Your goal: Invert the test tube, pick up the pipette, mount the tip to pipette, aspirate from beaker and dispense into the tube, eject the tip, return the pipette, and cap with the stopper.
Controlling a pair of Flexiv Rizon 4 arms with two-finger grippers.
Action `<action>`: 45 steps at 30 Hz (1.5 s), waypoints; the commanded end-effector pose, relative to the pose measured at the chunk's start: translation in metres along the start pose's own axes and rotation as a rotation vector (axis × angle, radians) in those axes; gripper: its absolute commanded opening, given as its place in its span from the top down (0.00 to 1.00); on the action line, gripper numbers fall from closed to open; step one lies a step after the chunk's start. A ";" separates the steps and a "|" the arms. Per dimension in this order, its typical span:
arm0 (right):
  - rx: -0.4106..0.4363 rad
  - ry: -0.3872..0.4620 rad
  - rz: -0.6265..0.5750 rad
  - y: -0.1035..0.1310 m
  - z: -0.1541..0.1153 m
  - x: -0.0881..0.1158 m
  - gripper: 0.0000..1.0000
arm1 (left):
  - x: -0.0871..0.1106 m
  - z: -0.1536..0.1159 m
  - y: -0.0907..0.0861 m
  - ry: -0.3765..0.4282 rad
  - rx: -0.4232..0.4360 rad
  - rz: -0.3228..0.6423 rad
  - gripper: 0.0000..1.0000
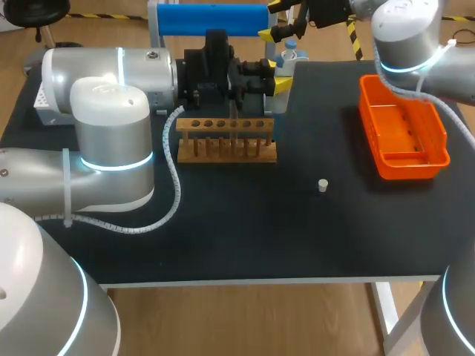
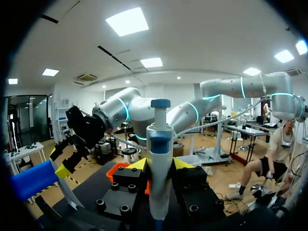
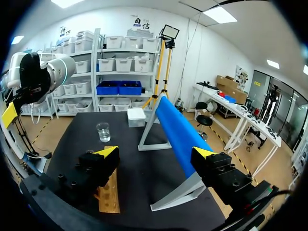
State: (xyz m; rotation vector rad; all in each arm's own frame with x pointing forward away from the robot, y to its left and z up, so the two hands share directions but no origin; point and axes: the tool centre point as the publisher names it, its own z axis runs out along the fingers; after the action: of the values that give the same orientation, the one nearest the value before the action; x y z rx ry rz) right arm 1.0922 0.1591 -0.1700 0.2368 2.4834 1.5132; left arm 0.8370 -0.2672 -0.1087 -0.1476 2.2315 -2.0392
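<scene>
While the left gripper point(image 2: 160, 166) clamps it from both sides, the pipette point(image 2: 159, 144) stands upright, blue plunger cap uppermost, its long axis vertical over the wooden rack point(image 1: 226, 141) at the back of the black bench point(image 1: 297, 237). Its lower end is cut off in the wrist view and hard to make out from above. The right gripper point(image 3: 155, 153) hangs spread wide, holding nothing, by the blue stand point(image 3: 175, 127), with the beaker point(image 3: 103, 131) beyond. An orange tray point(image 1: 404, 137) sits to the right, and the small white stopper point(image 1: 323, 185) lies alone mid-bench.
</scene>
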 end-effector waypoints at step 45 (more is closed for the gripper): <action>0.003 0.004 0.000 0.000 -0.001 -0.001 0.00 | -0.070 -0.135 0.033 -0.403 -0.227 -0.094 1.00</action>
State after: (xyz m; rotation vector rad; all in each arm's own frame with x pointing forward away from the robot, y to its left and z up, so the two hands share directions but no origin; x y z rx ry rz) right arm 1.0915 0.1589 -0.1699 0.2366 2.4830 1.5130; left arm 0.8923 -0.1352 -0.1320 -0.6109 2.2047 -1.6334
